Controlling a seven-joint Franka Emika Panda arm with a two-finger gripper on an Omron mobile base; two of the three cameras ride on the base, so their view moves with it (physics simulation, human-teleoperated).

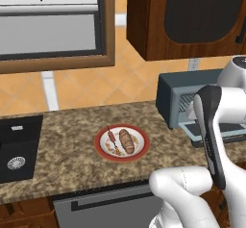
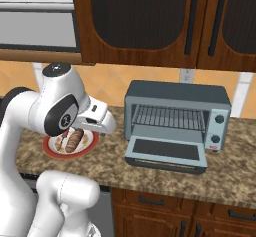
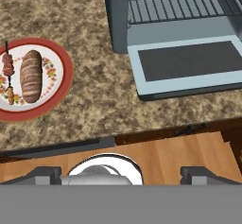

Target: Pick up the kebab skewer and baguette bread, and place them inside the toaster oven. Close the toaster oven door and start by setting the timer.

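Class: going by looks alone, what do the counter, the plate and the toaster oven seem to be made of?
Counter: speckled brown and tan, likely polished granite or stone.
Plate: white with a red rim and floral print, probably glazed ceramic.
Toaster oven: smooth blue-grey casing, seemingly painted metal, with a wire rack and a dark, glass-like door window.

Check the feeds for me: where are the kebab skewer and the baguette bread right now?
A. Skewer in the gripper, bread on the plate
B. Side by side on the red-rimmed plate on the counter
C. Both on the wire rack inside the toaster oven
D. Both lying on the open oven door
B: the kebab skewer and baguette bread lie side by side on the plate, left of the toaster oven, whose rack is bare.
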